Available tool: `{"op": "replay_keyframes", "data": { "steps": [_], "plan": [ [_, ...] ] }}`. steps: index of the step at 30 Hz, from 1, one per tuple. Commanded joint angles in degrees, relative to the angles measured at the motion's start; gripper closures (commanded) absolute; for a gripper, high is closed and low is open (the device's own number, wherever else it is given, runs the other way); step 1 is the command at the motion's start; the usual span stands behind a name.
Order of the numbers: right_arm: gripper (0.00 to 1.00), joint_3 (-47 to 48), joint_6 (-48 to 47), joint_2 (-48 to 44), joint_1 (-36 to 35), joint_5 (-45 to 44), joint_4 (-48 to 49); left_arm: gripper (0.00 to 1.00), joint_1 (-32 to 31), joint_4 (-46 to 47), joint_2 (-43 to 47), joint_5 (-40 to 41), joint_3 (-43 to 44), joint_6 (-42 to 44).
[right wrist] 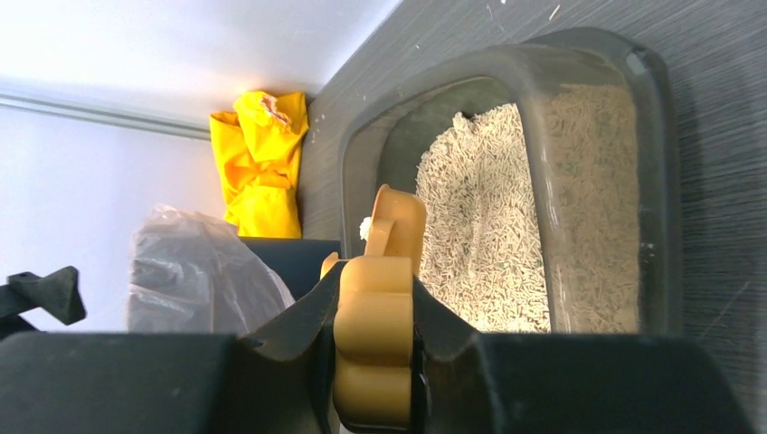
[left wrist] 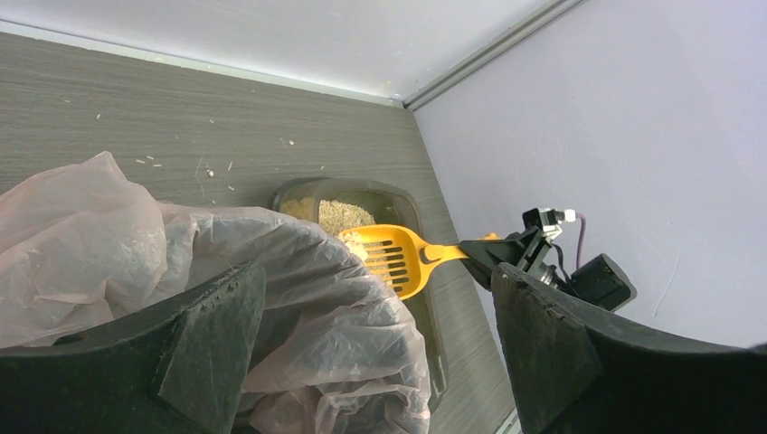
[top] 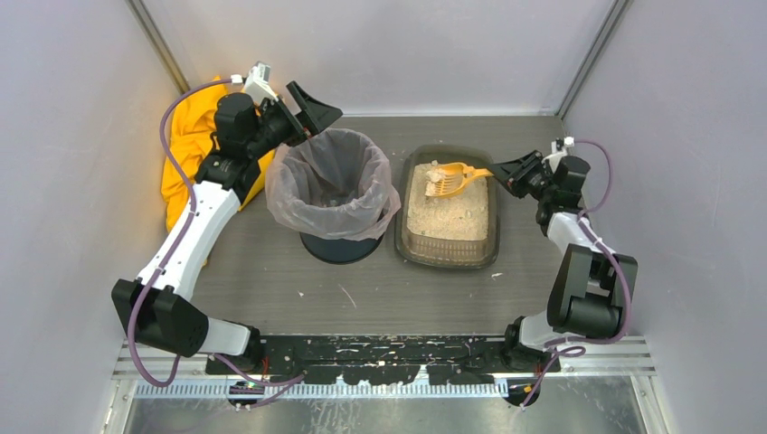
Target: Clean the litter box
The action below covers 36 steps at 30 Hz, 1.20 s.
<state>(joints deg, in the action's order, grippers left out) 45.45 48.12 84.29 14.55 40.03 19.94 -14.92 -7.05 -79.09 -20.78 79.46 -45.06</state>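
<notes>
Grey table (top: pixel 271 280), pale walls (top: pixel 380 45) — left hand (top: pixel 306 119) agape, right hand (top: pixel 508 172) clamping scoop (top: pixel 448 178) over litter box (top: pixel 447 262)

Left arm (top: pixel 194 231) and right arm (top: pixel 568 233): white link shells between black joint housings. A purple cable (top: pixel 164 127) loops outside each arm, base to wrist. White connector blocks (top: pixel 260 83) cap the wrists. Gripper fingers (left wrist: pixel 552 344): matte black, wedge-shaped, with scuffed edges.
</notes>
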Motion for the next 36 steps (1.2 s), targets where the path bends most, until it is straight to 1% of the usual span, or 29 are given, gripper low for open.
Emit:
{"op": "replay_keyframes", "data": {
  "steps": [1, 5, 10, 12, 16, 20, 22, 26, 27, 28, 29, 32, 36],
  "plan": [
    [0.99, -1.15, 3.98, -5.08, 3.33, 5.59, 7.69, 0.06, -0.08, 3.46, 0.78, -1.17, 0.83, -0.38],
    [0.99, -2.09, 6.94, -6.24, 5.04, 8.42, 10.41, 0.06, -0.50, 3.59, -0.07, -1.44, 1.67, -0.34],
    [0.99, -4.03, 6.62, -7.68, 6.13, 9.93, 9.99, 0.06, -1.07, 3.53, -1.28, -1.72, 3.44, -0.05],
    [0.99, -4.91, 9.52, -7.79, 6.55, 11.29, 13.61, 0.06, -1.16, 3.25, -1.86, -1.80, 4.11, 0.07],
    [0.99, -6.15, 17.89, -7.01, 8.90, 14.28, 24.43, 0.06, -1.59, 2.88, -2.85, -1.90, 5.35, 0.41],
    [0.99, -5.69, 20.74, -5.46, 10.56, 16.21, 28.66, 0.07, -1.83, 2.45, -4.28, -1.99, 7.88, 0.62],
    [0.99, -5.38, 23.72, -3.82, 10.86, 17.29, 32.95, 0.07, -1.95, 1.94, -5.19, -2.10, 9.55, 1.10],
    [0.99, -4.86, 34.65, 1.24, 11.70, 17.99, 48.06, 0.07, -2.14, 1.77, -6.19, -2.03, 10.82, 1.65],
    [0.99, -4.40, 38.05, 3.13, 11.92, 17.93, 54.27, 0.07, -2.13, 1.98, -6.23, -2.06, 10.62, 1.52],
    [0.99, -3.88, 43.47, 5.23, 12.34, 17.62, 59.39, 0.06, -2.19, 2.27, -6.33, -2.13, 10.43, 1.35],
    [0.99, -3.10, 45.87, 6.89, 12.83, 17.15, 61.70, 0.07, -2.15, 2.57, -6.33, -2.20, 10.23, 1.11],
    [0.99, -1.48, 46.02, 8.55, 13.14, 16.82, 61.96, 0.07, -2.13, 3.08, -6.42, -2.14, 10.09, 1.02],
    [0.99, -0.04, 46.14, 9.93, 11.00, 16.02, 61.99, 0.07, -2.13, 3.35, -7.13, -2.11, 10.40, 0.91]
  ]
}}
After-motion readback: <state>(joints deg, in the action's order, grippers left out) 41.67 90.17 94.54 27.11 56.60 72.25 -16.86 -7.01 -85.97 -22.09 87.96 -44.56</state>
